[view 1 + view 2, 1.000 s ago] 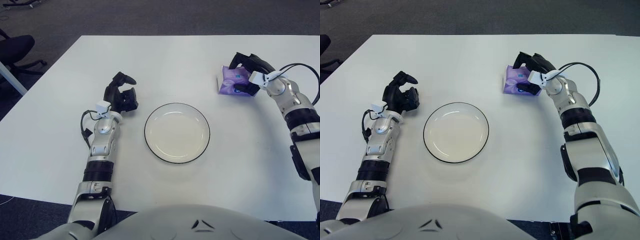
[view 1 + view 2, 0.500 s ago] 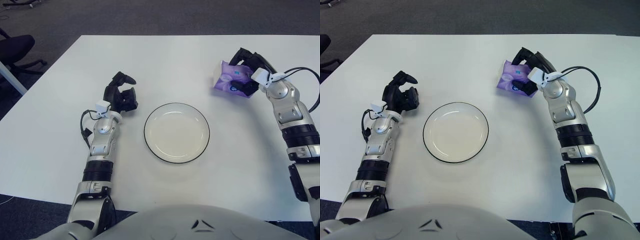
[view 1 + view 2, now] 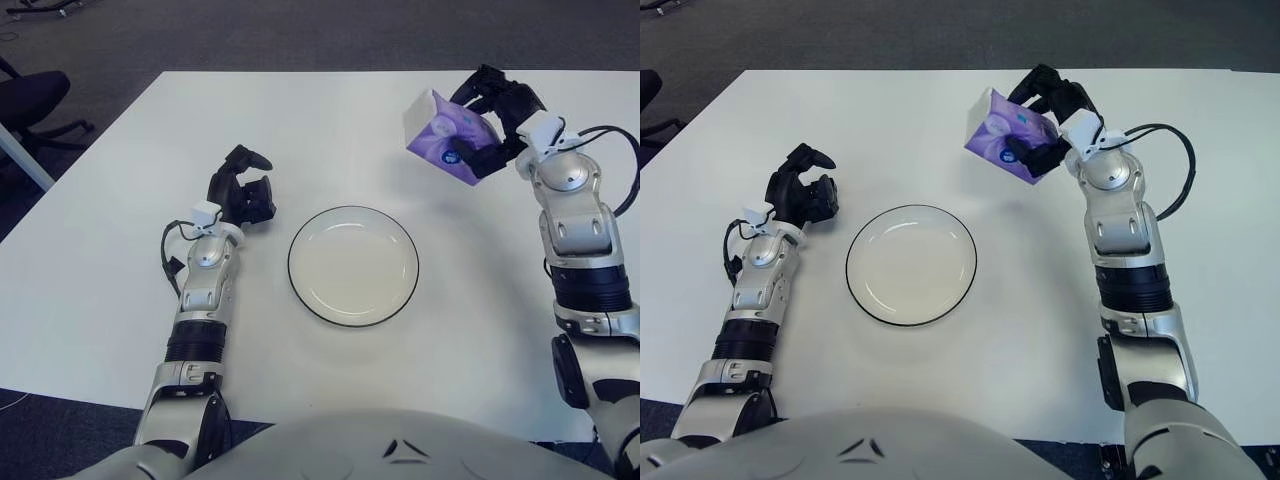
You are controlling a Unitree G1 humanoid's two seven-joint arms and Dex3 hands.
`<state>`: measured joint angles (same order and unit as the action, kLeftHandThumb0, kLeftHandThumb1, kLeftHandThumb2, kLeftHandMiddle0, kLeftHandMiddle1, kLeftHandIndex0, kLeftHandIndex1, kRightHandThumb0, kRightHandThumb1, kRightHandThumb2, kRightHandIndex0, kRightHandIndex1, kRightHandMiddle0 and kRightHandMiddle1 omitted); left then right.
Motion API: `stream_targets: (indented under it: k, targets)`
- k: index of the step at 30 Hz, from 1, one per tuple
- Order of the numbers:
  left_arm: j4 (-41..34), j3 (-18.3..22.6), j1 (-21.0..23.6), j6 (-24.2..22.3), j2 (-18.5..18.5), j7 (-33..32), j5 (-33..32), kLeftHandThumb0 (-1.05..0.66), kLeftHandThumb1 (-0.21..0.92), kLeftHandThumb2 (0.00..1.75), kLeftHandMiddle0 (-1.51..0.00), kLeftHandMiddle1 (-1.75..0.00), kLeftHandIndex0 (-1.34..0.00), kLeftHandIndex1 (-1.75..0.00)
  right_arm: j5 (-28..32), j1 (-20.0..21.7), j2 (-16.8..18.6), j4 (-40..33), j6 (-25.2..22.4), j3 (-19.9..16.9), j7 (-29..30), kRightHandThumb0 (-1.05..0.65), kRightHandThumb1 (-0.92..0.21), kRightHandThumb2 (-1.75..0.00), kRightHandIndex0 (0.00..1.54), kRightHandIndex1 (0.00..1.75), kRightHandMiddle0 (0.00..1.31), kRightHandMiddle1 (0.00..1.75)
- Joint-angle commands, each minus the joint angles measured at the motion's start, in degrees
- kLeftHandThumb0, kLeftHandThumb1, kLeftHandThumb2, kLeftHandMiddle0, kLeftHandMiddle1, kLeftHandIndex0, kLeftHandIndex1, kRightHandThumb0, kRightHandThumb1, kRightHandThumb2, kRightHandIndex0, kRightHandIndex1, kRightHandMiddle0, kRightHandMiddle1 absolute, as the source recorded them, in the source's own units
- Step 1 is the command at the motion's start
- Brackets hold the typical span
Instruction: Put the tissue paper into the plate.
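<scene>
At the far left edge, part of a black office chair point(image 3: 28, 100) stands on grey carpet beside the white tabletop point(image 3: 120, 300). The left robot hand point(image 3: 243, 193) shows over the tabletop to the left of the plate, its black fingers curled in on themselves with nothing in them, the silver forearm running back toward the robot's body.

At centre lies the plate point(image 3: 353, 265), round and white with a thin dark rim, flat on the tabletop and holding nothing.

Up and to the right of the plate, the right robot hand point(image 3: 487, 125) is raised clear of the tabletop, its black fingers closed around the purple tissue pack point(image 3: 440, 136). The pack hangs tilted, one white end turned up and to the left, well apart from the plate and not over it. The right forearm rises nearly straight up the frame from the elbow, a black cable looping off the wrist. Printing on the pack's wrapper is too small to read.
</scene>
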<state>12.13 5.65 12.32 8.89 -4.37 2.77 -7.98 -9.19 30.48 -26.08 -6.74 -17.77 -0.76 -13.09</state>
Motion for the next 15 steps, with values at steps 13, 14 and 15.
stream_targets:
  k: [13, 14, 15]
  targets:
    - [7.94, -0.31, -9.85, 1.41, 3.18, 0.26, 0.29, -0.48, 0.33, 1.31, -1.32, -1.75, -0.61, -1.75, -0.32, 0.82, 1.32, -10.7, -2.11, 5.4, -3.76, 0.0, 0.0, -1.65, 0.88, 1.64, 0.63, 1.75]
    - [8.05, -0.36, -9.79, 1.55, 3.19, 0.11, 0.46, -0.48, 0.33, 1.31, -1.32, -1.75, -0.61, -1.75, -0.64, 0.69, 1.22, -11.06, -1.73, 6.04, -4.05, 0.0, 0.0, -1.65, 0.88, 1.65, 0.63, 1.75]
    - [8.14, -0.4, -9.75, 1.65, 3.19, 0.01, 0.57, -0.48, 0.33, 1.31, -1.32, -1.75, -0.61, -1.75, -0.87, 0.59, 1.14, -11.31, -1.49, 6.49, -4.24, 0.0, 0.0, -1.66, 0.87, 1.66, 0.63, 1.75]
